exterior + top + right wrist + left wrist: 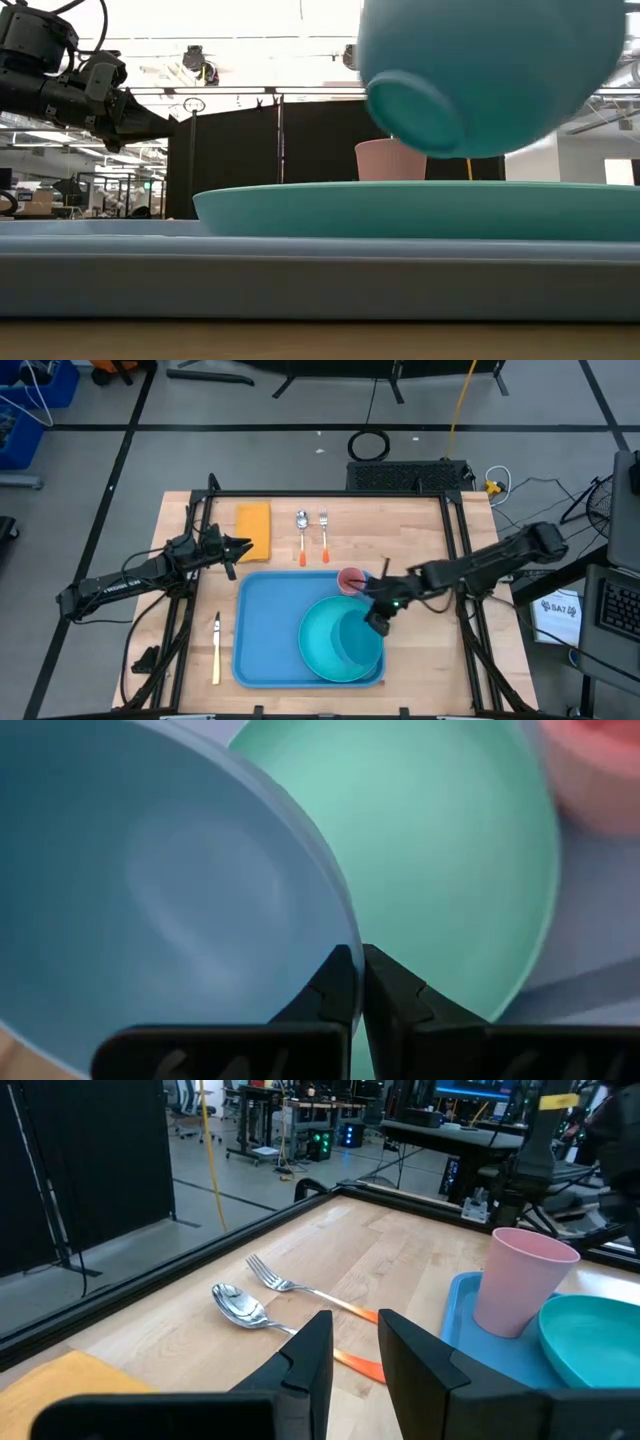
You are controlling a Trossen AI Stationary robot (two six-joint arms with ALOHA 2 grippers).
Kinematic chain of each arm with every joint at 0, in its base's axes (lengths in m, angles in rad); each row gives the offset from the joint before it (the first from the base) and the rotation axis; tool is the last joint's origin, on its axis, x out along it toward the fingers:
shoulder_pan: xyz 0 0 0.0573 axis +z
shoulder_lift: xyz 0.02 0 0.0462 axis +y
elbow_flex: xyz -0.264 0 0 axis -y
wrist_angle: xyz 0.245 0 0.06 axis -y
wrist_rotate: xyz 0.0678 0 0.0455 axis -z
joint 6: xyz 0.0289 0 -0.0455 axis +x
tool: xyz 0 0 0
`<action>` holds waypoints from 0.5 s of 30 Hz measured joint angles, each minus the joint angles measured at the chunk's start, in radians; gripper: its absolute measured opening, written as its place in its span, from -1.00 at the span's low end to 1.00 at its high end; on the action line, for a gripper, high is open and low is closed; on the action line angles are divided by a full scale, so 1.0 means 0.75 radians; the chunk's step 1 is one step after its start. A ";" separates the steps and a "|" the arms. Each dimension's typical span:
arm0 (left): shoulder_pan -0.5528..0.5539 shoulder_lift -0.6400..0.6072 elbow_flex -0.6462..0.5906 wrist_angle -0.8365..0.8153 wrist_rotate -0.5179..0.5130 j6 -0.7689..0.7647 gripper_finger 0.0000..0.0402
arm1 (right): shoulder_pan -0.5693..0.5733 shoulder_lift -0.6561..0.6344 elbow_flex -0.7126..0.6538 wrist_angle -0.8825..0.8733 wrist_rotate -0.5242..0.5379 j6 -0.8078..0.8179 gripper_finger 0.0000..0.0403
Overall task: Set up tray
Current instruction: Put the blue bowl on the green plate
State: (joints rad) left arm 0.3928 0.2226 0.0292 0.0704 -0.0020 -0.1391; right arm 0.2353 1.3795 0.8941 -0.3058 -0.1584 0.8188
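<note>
The light-blue tray [265,630] lies flat on the wooden table, with a round teal plate [318,645] resting on it. My right gripper [377,622] is shut on a blue bowl [356,642], which hangs tilted above the plate [420,210] in the low view [490,70]. A pink cup [351,580] stands upright at the tray's far right corner. My left gripper [240,545] hovers narrowly open at the tray's far left, beside a yellow cloth [254,528], touching nothing. My right gripper pinches the bowl's rim [345,935] between its two fingers, one finger inside the bowl and one outside. The fingers come slanting down from the table's right side. The bowl is lifted clear of the plate and tilted, its base [410,110] facing down and toward the near edge.
A spoon [301,535] and a fork [324,532] with orange handles lie on the table beyond the tray's far edge. A knife [216,645] lies left of the tray. The tray's left half [262,610] is bare. Black frame rails border the table.
</note>
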 joint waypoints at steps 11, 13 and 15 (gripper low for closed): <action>0.000 0.000 0.000 -0.001 0.000 0.005 -0.56 | -0.033 0.398 0.534 -0.550 -0.008 -0.273 -1.00; 0.000 0.000 0.000 -0.001 0.000 0.006 -0.56 | -0.032 0.461 0.590 -0.599 -0.006 -0.307 -1.00; 0.000 0.000 0.000 -0.001 0.000 0.007 -0.56 | -0.032 0.510 0.627 -0.606 -0.006 -0.329 -1.00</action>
State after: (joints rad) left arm 0.3931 0.2225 0.0292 0.0694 -0.0021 -0.1342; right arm 0.2115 1.7617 1.3640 -0.7601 -0.1627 0.5722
